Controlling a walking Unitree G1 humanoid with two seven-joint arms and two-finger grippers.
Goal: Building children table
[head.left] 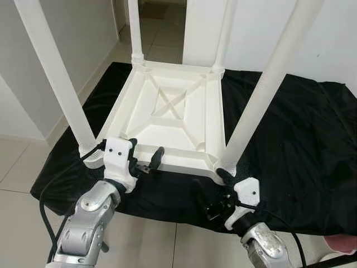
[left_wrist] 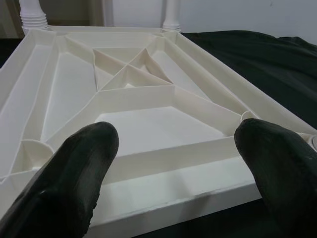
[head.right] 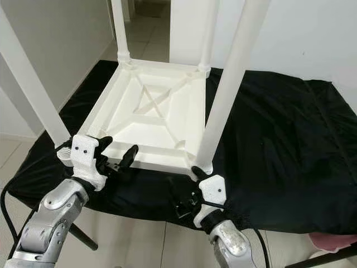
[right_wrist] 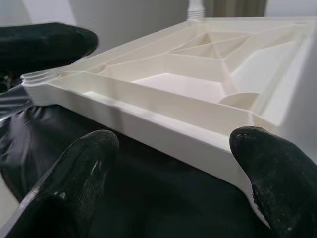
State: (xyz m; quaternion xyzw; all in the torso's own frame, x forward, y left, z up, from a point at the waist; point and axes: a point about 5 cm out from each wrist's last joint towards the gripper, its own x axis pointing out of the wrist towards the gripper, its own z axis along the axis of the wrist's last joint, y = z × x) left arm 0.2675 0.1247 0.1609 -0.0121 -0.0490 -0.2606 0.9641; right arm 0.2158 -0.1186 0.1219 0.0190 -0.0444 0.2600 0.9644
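Black cloth (head.left: 290,139) covers the low table that fills the middle of the frame, with pale floor tiles below it and white walls across the top.

Nearest to me, at the lower left of the frame, my left end effector (head.left: 146,159) is released, its two black fingers spread and reaching forward to the near rim of the children table (head.left: 173,111). One finger (head.left: 158,155) rests against or just over that rim; I cannot tell whether it touches. In the left wrist view the rim runs straight across between my spread fingertips (left_wrist: 81,158), so the table lies directly ahead of this end effector.

At the lower centre-right of the frame, my right end effector (head.left: 220,192) is also released. It sits just beside the near right corner, where a white leg (head.left: 262,89) meets the frame. The right wrist view shows the corner edge crossing between its fingers (right_wrist: 84,163), above the cloth.

Beyond both, the children table lies upside down on the cloth, ribbed underside up, its long axis running away from me toward the upper centre of the frame. All four legs stand in their sockets, pointing up. Both arms are about equally near; the left faces the rim's left part, the right the corner.
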